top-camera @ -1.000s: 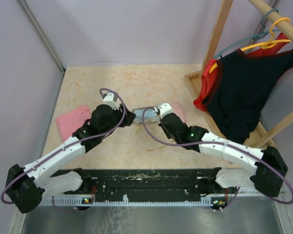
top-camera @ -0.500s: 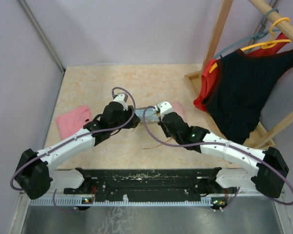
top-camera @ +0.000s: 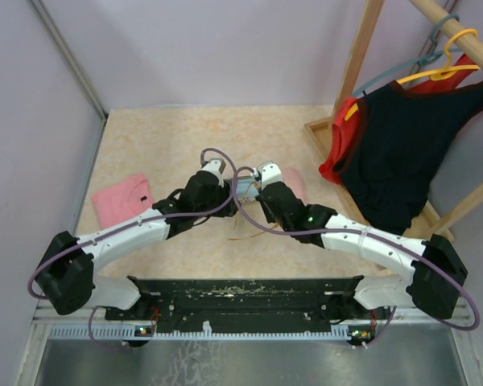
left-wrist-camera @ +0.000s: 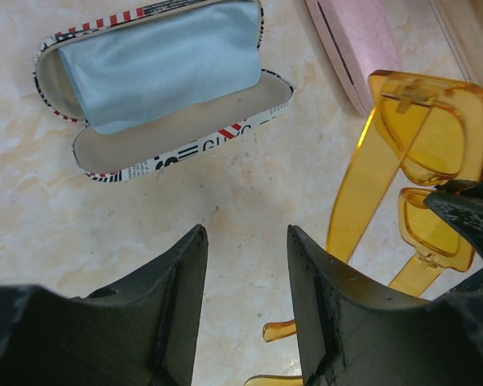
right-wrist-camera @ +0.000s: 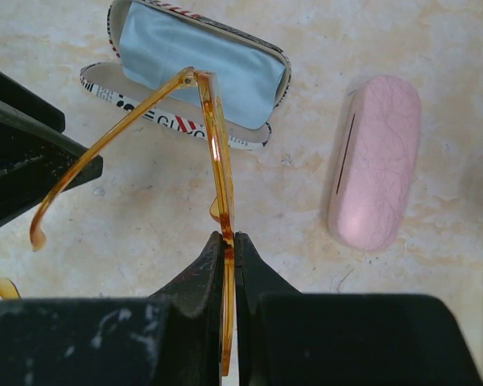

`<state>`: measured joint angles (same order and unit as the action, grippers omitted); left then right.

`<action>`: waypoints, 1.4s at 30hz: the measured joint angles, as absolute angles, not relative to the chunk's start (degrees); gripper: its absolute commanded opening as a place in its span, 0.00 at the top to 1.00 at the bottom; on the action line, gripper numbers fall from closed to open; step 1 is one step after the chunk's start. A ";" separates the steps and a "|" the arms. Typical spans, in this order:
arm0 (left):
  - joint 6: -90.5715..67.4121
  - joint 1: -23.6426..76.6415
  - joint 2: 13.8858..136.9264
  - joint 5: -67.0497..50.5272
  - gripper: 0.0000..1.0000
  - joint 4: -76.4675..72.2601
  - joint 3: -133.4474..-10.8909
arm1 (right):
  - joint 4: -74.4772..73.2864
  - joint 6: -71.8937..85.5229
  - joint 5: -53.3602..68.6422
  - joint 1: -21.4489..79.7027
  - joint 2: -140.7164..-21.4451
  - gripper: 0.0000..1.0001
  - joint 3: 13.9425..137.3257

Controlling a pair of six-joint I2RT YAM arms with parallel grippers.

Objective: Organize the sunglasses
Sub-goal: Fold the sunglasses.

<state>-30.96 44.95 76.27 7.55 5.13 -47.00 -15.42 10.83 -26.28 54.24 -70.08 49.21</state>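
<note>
Right wrist view: right fingers [right-wrist-camera: 200, 277] clamp the orange sunglasses [right-wrist-camera: 213, 137]; left fingers [left-wrist-camera: 177, 277], apart and empty, likely fold an arm next.

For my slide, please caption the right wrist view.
Right end effector grips orange sunglasses near the open printed case, closed pink case beside it.
</note>
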 measured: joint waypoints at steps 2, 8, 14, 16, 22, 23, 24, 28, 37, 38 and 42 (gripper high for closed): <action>-31.11 45.45 77.01 7.66 0.50 5.10 -47.62 | -15.22 11.70 -26.22 54.26 -71.07 1.00 49.30; -31.27 46.54 78.72 7.97 0.50 4.71 -50.02 | -15.22 13.85 -25.69 54.28 -72.64 1.00 49.54; -31.27 47.57 80.60 8.03 0.51 3.97 -51.72 | -14.37 16.27 -24.86 54.37 -73.36 1.00 50.68; -31.29 47.94 80.99 8.05 0.51 3.86 -51.81 | -13.89 16.84 -24.32 54.37 -73.36 1.00 50.76; -31.31 48.86 81.60 8.23 0.51 3.88 -51.83 | -13.15 17.69 -23.70 54.37 -73.67 1.00 50.76; -31.31 48.88 81.62 8.32 0.51 3.90 -51.83 | -13.13 17.74 -23.64 54.37 -73.67 1.00 50.76; -31.29 48.90 81.62 8.38 0.50 3.90 -51.83 | -13.04 17.82 -23.59 54.37 -73.67 1.00 50.76; -31.07 48.90 81.60 9.06 0.49 3.90 -51.83 | -12.86 18.11 -23.53 54.37 -73.67 1.00 50.76; -27.59 49.04 70.57 14.57 0.48 4.89 -51.37 | -16.75 18.59 -29.19 51.20 -73.67 1.00 50.76; -26.83 49.04 68.64 14.96 0.48 4.84 -51.24 | -17.15 18.65 -29.65 49.87 -73.67 1.00 50.78; -23.94 49.06 63.61 13.72 0.52 4.21 -50.13 | -19.92 19.38 -30.52 42.39 -73.69 1.00 52.95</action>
<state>-23.94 49.06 63.61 13.72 4.21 -50.13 -19.92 19.38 -30.52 42.39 -73.69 52.95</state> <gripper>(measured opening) 0.504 0.034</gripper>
